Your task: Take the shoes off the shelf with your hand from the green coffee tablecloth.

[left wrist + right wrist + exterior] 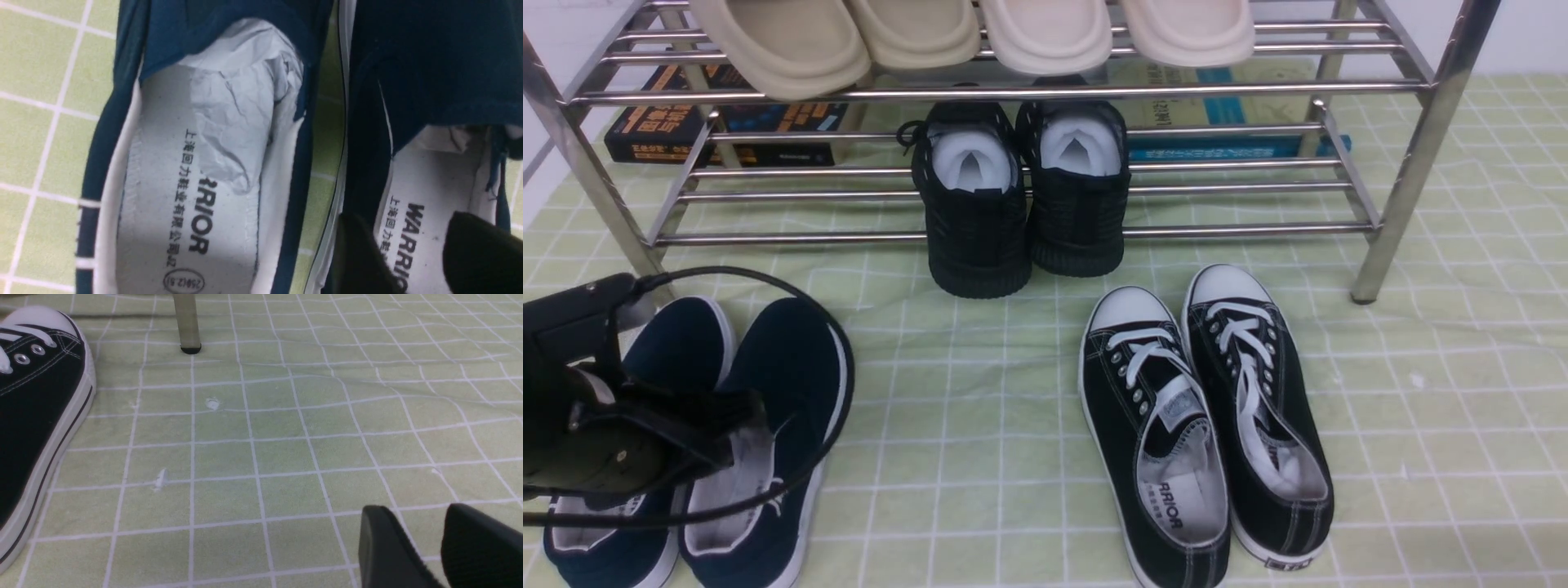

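Observation:
The navy-blue slip-on shoes (760,425) stand side by side on the pale-green grid tablecloth (980,392) at the front left, in front of the chrome shelf (1013,237). My left gripper (739,425) hangs just above their openings, with its cable looping over them. In the left wrist view its fingers (359,253) are apart over the grey insole of one navy shoe (429,183), holding nothing; the other shoe (196,196) is stuffed with paper. My right gripper (416,539) is open and empty above bare cloth. It does not show in the front view.
All-black knit shoes (1021,204) sit on the shelf's lower tier, heels over its front rail. Beige slippers (980,33) lie on the upper tier. Black lace-up sneakers (1209,425) stand on the cloth at centre right. Books (727,122) lie behind the shelf. A shelf leg (186,318) stands beyond the right gripper.

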Motion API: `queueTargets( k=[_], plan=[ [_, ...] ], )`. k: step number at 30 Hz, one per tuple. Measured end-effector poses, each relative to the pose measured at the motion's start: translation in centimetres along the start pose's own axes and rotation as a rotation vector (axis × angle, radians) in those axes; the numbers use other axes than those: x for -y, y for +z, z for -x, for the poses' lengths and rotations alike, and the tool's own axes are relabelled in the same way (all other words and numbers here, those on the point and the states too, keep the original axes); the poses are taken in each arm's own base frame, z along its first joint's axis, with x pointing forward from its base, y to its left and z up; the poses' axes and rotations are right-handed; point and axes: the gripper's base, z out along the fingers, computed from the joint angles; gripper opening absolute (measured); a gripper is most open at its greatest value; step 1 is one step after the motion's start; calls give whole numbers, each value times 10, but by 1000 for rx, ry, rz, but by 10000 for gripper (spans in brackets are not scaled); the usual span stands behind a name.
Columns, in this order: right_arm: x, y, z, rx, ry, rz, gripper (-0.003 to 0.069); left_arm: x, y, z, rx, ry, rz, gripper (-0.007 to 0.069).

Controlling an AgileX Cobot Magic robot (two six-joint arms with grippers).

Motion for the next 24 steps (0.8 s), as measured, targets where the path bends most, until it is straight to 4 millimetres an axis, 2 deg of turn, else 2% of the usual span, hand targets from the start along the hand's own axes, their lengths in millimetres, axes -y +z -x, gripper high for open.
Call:
queueTargets(
  k=[3,6,7,8,10,12,14,15,18,21,24],
  plan=[
    [0,0,0,0,0,0,237,2,-11,7,-12,0,4,350],
    [0,0,0,0,0,0,237,9,-50,33,11,29,20,268],
    [0,0,0,0,0,0,237,10,-68,39,4,47,34,204],
    [0,0,0,0,0,0,237,10,-68,39,4,47,34,204],
    [0,0,0,0,0,0,237,11,-112,46,24,117,51,65],
    [0,0,0,0,0,0,237,9,-138,42,53,172,45,17],
    [0,0,0,0,0,0,237,6,-163,29,89,211,24,1],
    [0,0,0,0,0,0,237,6,-165,27,93,210,20,1],
    [0,0,0,0,0,0,237,-2,-194,-8,202,231,-51,1],
    [0,0,0,0,0,0,237,-13,-199,-45,320,224,-110,1],
    [0,0,0,0,0,0,237,-26,-189,-85,479,214,-158,1]
  ],
)
